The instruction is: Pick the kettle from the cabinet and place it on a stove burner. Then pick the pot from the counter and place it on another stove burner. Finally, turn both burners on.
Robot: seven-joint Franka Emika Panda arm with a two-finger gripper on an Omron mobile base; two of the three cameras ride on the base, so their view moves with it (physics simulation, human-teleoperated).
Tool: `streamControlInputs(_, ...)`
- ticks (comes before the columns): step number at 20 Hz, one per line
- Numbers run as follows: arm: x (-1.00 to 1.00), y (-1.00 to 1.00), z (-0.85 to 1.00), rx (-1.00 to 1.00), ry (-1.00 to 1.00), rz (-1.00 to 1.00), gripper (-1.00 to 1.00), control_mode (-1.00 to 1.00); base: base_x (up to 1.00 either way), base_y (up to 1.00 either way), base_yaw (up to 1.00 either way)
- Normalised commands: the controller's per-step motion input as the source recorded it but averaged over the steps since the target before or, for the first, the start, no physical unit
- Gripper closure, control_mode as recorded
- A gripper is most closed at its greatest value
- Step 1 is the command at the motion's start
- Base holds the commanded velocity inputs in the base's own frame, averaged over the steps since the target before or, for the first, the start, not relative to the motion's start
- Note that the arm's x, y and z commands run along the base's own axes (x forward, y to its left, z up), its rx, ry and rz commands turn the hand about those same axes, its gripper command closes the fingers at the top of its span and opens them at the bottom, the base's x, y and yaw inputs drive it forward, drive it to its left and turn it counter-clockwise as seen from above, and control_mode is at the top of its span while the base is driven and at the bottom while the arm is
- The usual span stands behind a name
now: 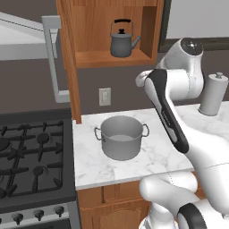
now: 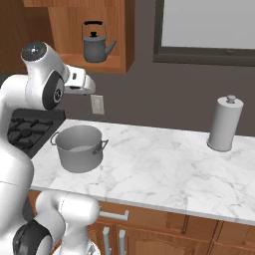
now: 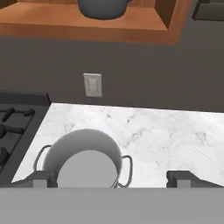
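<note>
The small dark kettle point(image 1: 121, 42) point(image 2: 97, 47) stands on the shelf of the open wooden cabinet point(image 1: 107, 58) point(image 2: 127, 35). Its wooden door point(image 1: 51, 27) is swung out to the left. In the hand view only the kettle's base point(image 3: 103, 8) shows, at the top. The wide grey pot point(image 1: 120, 138) point(image 2: 78, 148) point(image 3: 85, 157) sits on the marble counter point(image 1: 156, 156) point(image 2: 164, 159), just right of the stove burners point(image 1: 40, 138) point(image 2: 27, 127) point(image 3: 8, 127). My gripper point(image 3: 113, 179) is open and holds nothing. It hangs in the air above the pot and below the cabinet shelf.
A tall grey cylinder with a knob top point(image 1: 212, 94) point(image 2: 225, 124) stands at the counter's far right. A wall outlet point(image 1: 104, 96) point(image 3: 92, 84) is behind the pot. Dark knobs point(image 1: 38, 214) line the range's front. A window point(image 2: 209, 30) is on the back wall.
</note>
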Motion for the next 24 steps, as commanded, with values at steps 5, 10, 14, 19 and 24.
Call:
streamControlInputs(5, 0.0, 0.19, 0.33, 0.0, -0.2, 0.0, -1.0, -1.0, 0.0, 0.0, 0.0)
streamControlInputs(10, 0.0, 0.17, 0.25, 0.0, -0.25, 0.0, -1.0, -1.0, 0.0, 0.0, 0.0)
streamControlInputs(14, 0.0, 0.14, 0.23, 0.0, -0.25, 0.0, -1.0, -1.0, 0.0, 0.0, 0.0)
streamControlInputs(19, 0.0, 0.04, 0.24, 0.0, -0.22, 0.0, -1.0, -1.0, 0.0, 0.0, 0.0)
streamControlInputs(24, 0.02, 0.0, 0.32, 0.0, -0.16, 0.0, -1.0, -1.0, 0.0, 0.0, 0.0)
